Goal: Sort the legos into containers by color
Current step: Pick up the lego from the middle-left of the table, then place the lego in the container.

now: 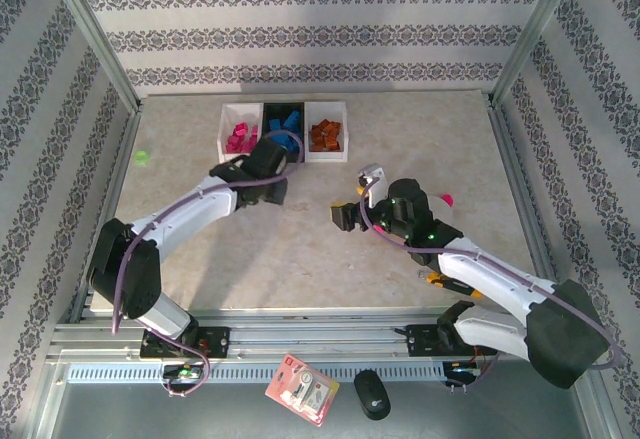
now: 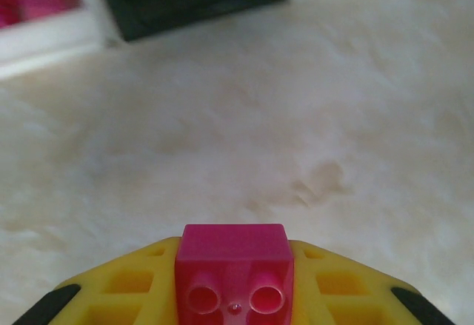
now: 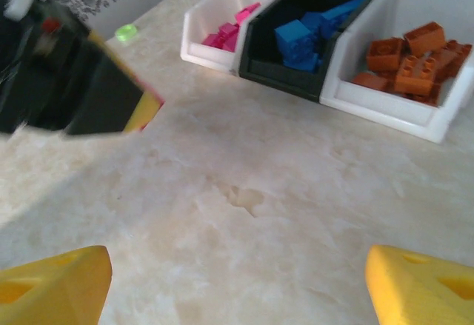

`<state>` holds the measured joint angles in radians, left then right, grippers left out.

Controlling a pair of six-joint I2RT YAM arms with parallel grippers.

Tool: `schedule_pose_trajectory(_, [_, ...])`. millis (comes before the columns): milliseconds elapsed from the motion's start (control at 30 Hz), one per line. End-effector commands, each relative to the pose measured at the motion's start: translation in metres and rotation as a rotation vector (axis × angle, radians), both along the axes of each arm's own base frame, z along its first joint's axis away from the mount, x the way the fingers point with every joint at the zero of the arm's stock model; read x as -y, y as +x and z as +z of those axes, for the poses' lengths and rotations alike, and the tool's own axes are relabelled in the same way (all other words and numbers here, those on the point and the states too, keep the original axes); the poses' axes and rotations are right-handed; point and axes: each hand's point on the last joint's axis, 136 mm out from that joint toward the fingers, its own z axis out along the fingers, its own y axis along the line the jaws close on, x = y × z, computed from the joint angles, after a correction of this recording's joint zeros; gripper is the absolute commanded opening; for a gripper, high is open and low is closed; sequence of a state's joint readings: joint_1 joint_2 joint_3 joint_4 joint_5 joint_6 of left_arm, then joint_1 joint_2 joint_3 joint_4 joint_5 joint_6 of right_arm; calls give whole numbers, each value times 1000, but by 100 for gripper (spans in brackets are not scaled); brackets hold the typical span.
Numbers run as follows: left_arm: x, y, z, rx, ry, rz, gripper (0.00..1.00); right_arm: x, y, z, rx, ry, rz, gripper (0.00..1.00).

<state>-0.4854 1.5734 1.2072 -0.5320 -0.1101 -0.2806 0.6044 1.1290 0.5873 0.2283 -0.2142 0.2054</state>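
Left gripper [image 2: 234, 289] clasps a pink brick [image 2: 234, 252] near the bins [image 3: 385, 114] at the tabletop's [image 1: 300, 269] far edge. Next: carry it over the pink-filled bin [image 3: 207, 55] and release. Right gripper [image 3: 237, 280] is spread, empty.

Legos [image 3: 304, 40] lie color-sorted in three joined containers [image 3: 385, 110]; one magenta brick [image 2: 234, 266] gripped.

One overhead, two low toward containers [image 1: 326, 156]
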Motion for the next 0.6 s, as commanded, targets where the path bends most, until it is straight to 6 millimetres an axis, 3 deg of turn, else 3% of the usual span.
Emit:
schedule_pose_trajectory(0, [-24, 42, 20, 93, -29, 73, 16, -13, 9, 27, 71, 53, -5, 89])
schedule_pose_trajectory(167, [-55, 100, 30, 161, -73, 154, 16, -25, 13, 27, 71, 63, 16, 90])
schedule_pose_trajectory(333, [-71, 156, 12, 191, -152, 201, 16, -30, 16, 27, 65, 56, 21, 89])
schedule_pose_trajectory(433, [-78, 178, 2, 184, -153, 223, 16, -29, 18, 26, 62, 47, 15, 89])
schedule_pose_trajectory(567, [-91, 192, -9, 165, -166, 249, 17, -29, 20, 23, 54, 35, 9, 90])
